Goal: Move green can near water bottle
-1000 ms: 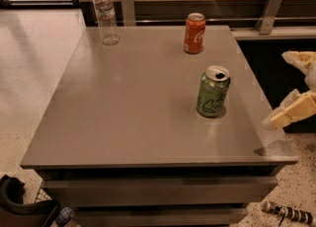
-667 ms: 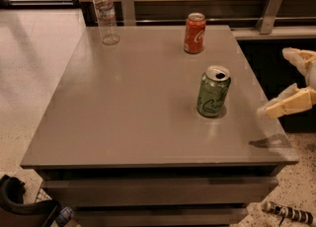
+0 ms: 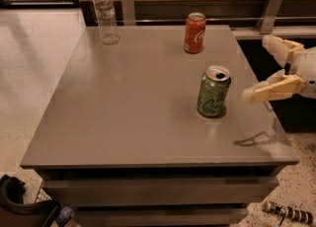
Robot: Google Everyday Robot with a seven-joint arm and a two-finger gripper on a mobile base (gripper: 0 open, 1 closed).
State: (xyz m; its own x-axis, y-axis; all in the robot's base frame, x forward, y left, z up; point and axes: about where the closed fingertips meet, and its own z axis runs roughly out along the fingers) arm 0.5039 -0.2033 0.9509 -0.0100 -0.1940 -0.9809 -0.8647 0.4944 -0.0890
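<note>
The green can point(image 3: 213, 92) stands upright on the right half of the grey table point(image 3: 123, 112), its silver top open. The water bottle point(image 3: 105, 14) stands upright at the table's far left corner, well away from the can. My gripper point(image 3: 259, 68) comes in from the right edge of the view, above the table's right side. Its pale fingers point(image 3: 269, 90) are spread wide apart and hold nothing. The lower fingertip is a short gap to the right of the green can, not touching it.
A red-orange cola can point(image 3: 194, 33) stands upright near the table's far edge, behind the green can. Two metal brackets point(image 3: 269, 9) rise behind the table against a wood-panelled wall. A dark object point(image 3: 24, 206) sits on the floor at the lower left.
My gripper has moved left, in over the table's right edge and closer to the green can. The cans and the bottle have not moved.
</note>
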